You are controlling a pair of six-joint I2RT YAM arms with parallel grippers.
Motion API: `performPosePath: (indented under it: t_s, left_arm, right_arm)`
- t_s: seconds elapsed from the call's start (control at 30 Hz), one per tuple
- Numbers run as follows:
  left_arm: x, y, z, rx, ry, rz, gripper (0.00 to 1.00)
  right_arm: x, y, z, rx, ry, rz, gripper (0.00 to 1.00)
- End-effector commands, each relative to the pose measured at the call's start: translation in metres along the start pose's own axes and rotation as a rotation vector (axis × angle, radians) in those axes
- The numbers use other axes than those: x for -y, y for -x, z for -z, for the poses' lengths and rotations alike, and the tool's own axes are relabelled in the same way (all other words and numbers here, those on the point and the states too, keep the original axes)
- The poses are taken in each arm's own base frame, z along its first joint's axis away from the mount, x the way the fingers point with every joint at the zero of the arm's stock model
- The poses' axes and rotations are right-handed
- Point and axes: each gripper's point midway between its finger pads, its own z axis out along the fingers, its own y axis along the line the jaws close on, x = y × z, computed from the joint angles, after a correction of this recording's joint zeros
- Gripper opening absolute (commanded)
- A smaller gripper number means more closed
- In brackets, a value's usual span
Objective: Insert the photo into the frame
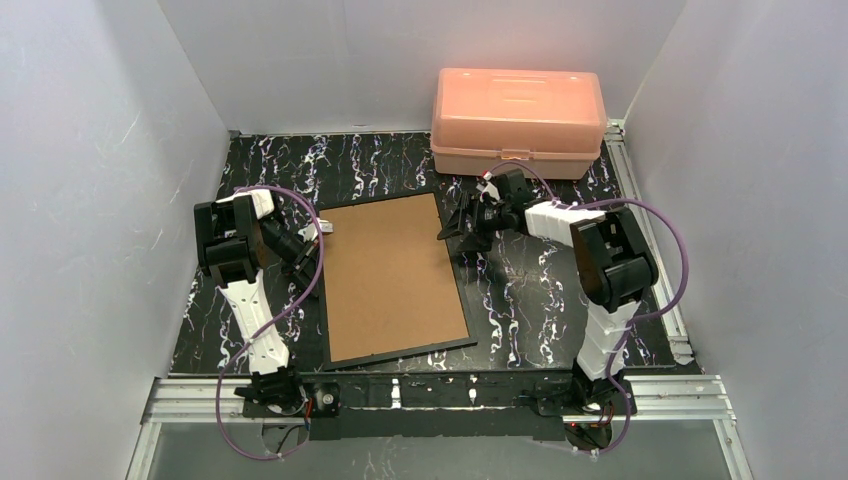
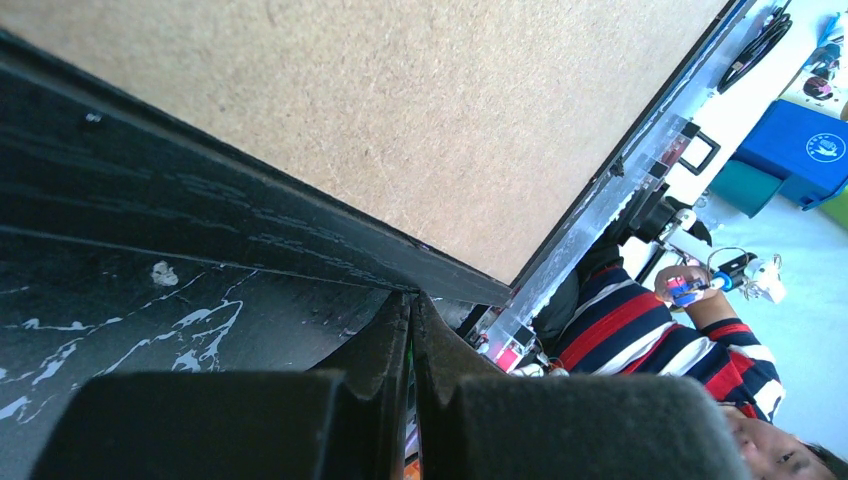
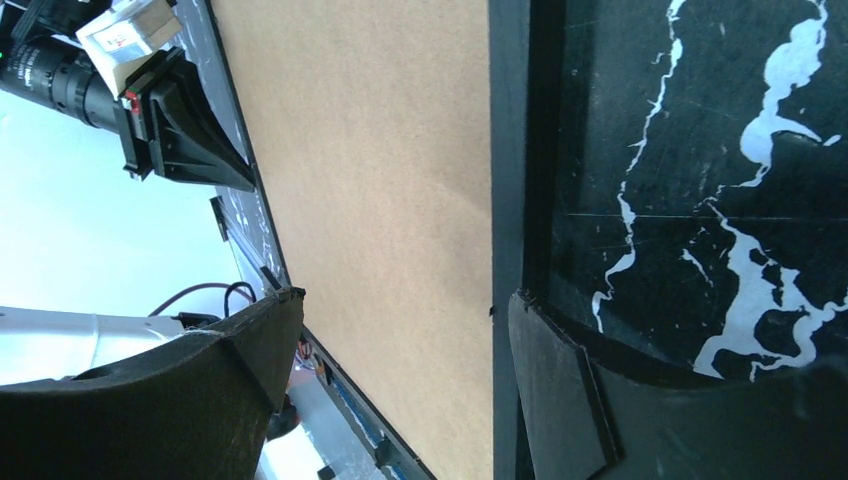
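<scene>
- The frame [image 1: 393, 275] lies flat in the middle of the marbled black table [image 1: 560, 290], brown fibreboard back up, with its thin black rim showing around the board.
- The left gripper [image 2: 410, 300] sits at the frame's 10 o'clock edge. Its fingers are pressed tight together with nothing between them, tips right at the rim.
- The right gripper [image 3: 400, 300] is at the frame's 2 o'clock edge. Its fingers are spread wide, one over the board and one over the table.
- A pink plastic box [image 1: 518, 118] stands at the table's 1 o'clock.
</scene>
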Motion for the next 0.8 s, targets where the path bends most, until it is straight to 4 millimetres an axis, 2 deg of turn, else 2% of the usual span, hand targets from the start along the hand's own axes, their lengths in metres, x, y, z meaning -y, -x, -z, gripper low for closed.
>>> performPosePath:
  t_s: [0.0, 0.13, 0.37, 0.63, 0.77]
  left_arm:
    - [-0.017, 0.023, 0.009, 0.083, 0.107, -0.117, 0.00]
    - [-0.017, 0.023, 0.010, 0.083, 0.109, -0.117, 0.00]
    - [-0.018, 0.022, 0.009, 0.083, 0.111, -0.117, 0.00]
    - [-0.019, 0.022, 0.010, 0.080, 0.124, -0.122, 0.00]
    - [-0.019, 0.022, 0.010, 0.080, 0.122, -0.121, 0.00]
  right_arm:
    - [-0.034, 0.014, 0.016, 0.058, 0.054, 0.065, 0.82]
    - [-0.037, 0.009, 0.014, 0.041, 0.062, 0.059, 0.82]
    - [-0.020, -0.017, -0.004, -0.025, 0.039, 0.027, 0.82]
    - [-0.008, -0.016, -0.011, -0.023, 0.015, 0.035, 0.82]
    - [-0.009, -0.014, -0.009, -0.016, 0.015, 0.042, 0.82]
